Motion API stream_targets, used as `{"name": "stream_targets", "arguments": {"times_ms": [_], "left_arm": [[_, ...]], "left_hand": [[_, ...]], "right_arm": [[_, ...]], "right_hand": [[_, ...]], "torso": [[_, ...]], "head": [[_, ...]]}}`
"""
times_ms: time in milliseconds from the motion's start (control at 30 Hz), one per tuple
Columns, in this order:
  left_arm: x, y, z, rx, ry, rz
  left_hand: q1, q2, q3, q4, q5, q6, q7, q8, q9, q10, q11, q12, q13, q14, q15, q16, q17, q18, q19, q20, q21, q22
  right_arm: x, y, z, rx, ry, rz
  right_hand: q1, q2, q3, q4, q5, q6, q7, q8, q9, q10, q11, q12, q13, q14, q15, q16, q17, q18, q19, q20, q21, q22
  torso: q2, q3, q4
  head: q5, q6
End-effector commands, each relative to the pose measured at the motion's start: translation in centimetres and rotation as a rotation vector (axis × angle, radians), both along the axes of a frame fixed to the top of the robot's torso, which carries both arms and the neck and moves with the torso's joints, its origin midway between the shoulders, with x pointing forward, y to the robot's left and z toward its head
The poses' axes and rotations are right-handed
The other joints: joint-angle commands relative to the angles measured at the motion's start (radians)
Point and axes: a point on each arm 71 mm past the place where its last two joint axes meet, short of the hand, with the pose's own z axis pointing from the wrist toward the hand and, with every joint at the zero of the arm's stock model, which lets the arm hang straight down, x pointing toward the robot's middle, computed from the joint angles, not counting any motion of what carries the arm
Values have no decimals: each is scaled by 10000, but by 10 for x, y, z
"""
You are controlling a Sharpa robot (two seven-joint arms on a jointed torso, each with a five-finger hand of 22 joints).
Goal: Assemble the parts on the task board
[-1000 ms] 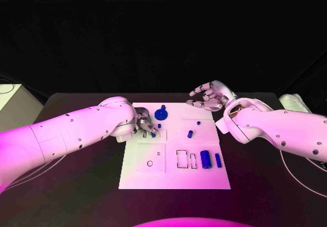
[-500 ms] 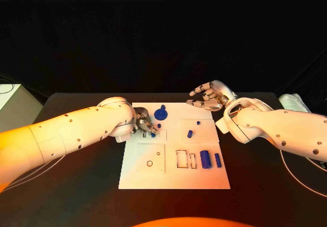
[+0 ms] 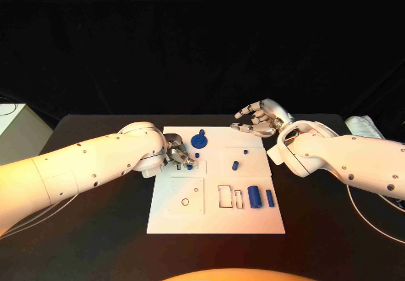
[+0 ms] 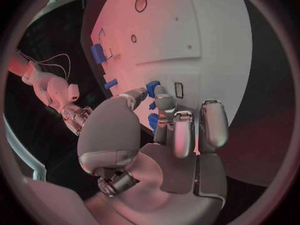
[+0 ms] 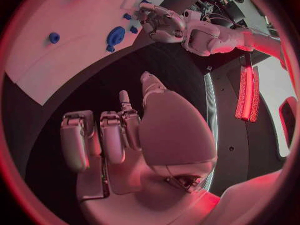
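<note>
Left hand [image 3: 177, 153] down at the task board's [image 3: 215, 219] left edge, fingertips seemingly pinching a small blue part [image 4: 152, 87] there; hard to confirm. Right hand [image 3: 260, 119] raised beyond the board's far right corner, fingers loosely curled, holding nothing.

A robotics lab or test cell, laid out for bench trials: a matte black table [image 3: 101, 234] carries a flat white rectangular task board [image 3: 215, 216] with cut-out slots and small blue plastic parts [image 3: 254, 194] beside the left silver many-fingered hand [image 3: 175, 150]. Black curtain backdrop [image 3: 202, 52] hangs beyond the right silver hand [image 3: 259, 119]. Thin white cables [image 3: 371, 222] trail under the right arm, and a pale cabinet [image 3: 17, 126] stands out past the left arm
</note>
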Motion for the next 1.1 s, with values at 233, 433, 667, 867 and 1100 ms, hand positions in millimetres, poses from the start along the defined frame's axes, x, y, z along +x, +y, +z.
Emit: {"name": "stream_targets", "arguments": {"times_ms": [233,433,667,867,1100], "left_arm": [[-1,4,5,-108,-251,44],[-1,8,13,-254,-392,108],[0,9,27,-672,-564,227],[8,17,47,-1155,-741,512],[30,32,65,-1127,-1046,1019]], "left_hand": [[-139,50,-376,218,-623,55,4,81,61,-54,-12,0,-92,1059,-40,33,2635,-132,73,2,-27,14],[-148,53,-425,219,-680,56,3,88,69,-65,-11,-18,-125,1059,-40,33,2635,-135,83,3,-21,28],[-108,46,-539,211,-739,-42,27,57,74,-187,6,-164,-334,1052,-33,23,2614,-117,25,6,-62,-48],[101,134,-815,216,-682,-468,217,-191,7,-837,172,-849,-1250,877,93,-247,2095,-14,-359,103,-342,-532],[537,303,-926,209,-583,-1112,639,-1261,-624,-1062,520,-893,-1425,815,395,-327,1947,35,-553,379,-497,-750]], "right_arm": [[0,1,0,-88,-59,166],[0,1,-1,-95,-60,140],[1,-1,-1,-77,-37,96],[2,-2,-2,-81,-23,56],[2,-2,-2,-94,-5,31]], "right_hand": [[-102,-5,8,14,-40,-80,-23,56,12,-96,-24,-73,1490,923,-67,-59,2192,-9,802,-44,-87,2287],[-115,7,11,15,-28,-86,-23,61,12,-114,-24,-94,1471,917,-67,-68,2172,-2,789,-45,-113,2270],[-115,7,11,15,-28,-86,-23,61,12,-114,-24,-94,1471,917,-67,-68,2172,-2,789,-45,-113,2270],[-115,7,11,15,-28,-86,-23,61,12,-114,-24,-94,1471,917,-67,-68,2172,-2,789,-45,-113,2270],[-115,7,11,15,-28,-86,-23,61,12,-114,-24,-94,1471,917,-67,-68,2172,-2,789,-45,-113,2270]], "torso": [[-11,11,1],[-16,17,6],[-15,14,-2],[0,12,-3],[18,13,1]], "head": [[4,11],[-1,39],[21,90],[29,149],[50,230]]}}
